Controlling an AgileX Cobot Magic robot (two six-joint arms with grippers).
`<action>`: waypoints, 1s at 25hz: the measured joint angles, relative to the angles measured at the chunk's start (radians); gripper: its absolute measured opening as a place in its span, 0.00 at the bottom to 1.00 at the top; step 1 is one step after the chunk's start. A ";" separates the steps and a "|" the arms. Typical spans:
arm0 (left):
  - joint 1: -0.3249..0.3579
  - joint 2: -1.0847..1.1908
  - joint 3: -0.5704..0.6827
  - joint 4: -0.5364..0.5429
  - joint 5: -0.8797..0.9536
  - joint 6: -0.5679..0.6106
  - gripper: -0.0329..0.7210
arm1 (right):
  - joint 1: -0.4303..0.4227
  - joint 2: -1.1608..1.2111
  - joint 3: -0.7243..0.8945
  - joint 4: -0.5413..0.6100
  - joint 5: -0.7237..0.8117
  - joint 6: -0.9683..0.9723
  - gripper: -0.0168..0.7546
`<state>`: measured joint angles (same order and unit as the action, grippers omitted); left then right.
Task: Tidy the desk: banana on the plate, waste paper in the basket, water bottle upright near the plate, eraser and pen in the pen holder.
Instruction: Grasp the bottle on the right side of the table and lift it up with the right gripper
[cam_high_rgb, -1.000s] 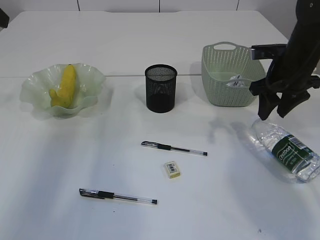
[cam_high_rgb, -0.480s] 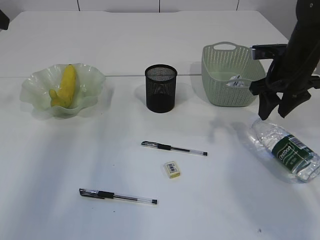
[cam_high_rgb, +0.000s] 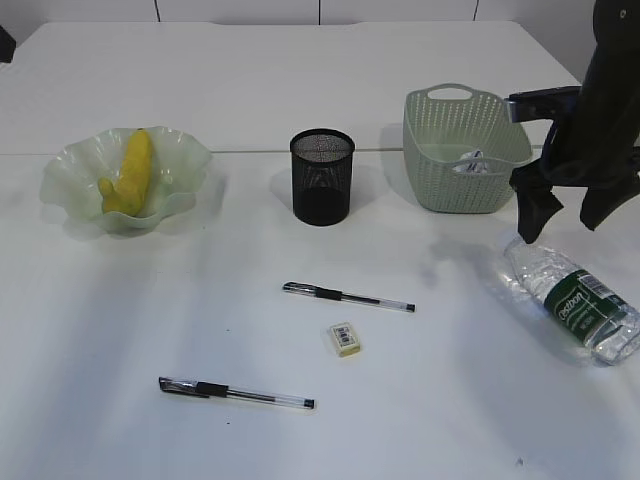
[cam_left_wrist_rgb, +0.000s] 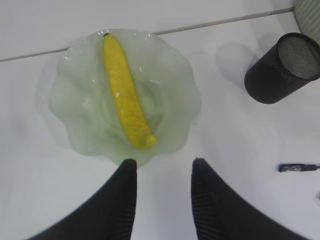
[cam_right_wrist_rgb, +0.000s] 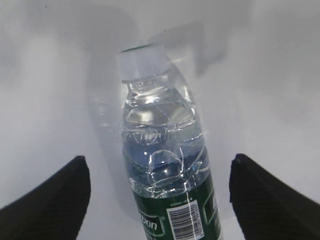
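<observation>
Now we hover our right gripper (cam_right_wrist_rgb: 160, 192), jaws spread wide and empty, directly above the water bottle (cam_right_wrist_rgb: 165, 170), which lies flat on the counter (cam_high_rgb: 200, 300) beneath, long axis running between the jaws, cap pointing away.

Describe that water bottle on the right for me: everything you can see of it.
The water bottle is small, clear, crinkly plastic with a white cap and a dark green label bearing white lettering and a barcode. It lies on its side on the white desk, in front of the green basket. Nothing grips it; the right gripper hangs open above it.
</observation>
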<state>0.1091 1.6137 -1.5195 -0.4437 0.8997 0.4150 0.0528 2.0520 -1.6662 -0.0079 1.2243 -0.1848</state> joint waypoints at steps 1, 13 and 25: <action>0.000 0.000 0.000 0.009 0.002 0.000 0.38 | 0.000 0.000 0.000 -0.001 0.000 -0.013 0.86; 0.000 0.000 0.000 0.051 0.007 0.000 0.38 | 0.000 0.048 0.000 0.002 0.000 -0.077 0.82; 0.000 0.000 0.000 0.055 0.014 0.000 0.38 | 0.000 0.130 0.000 0.000 -0.008 -0.103 0.79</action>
<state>0.1091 1.6137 -1.5195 -0.3885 0.9132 0.4150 0.0528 2.1824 -1.6662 -0.0078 1.2166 -0.2874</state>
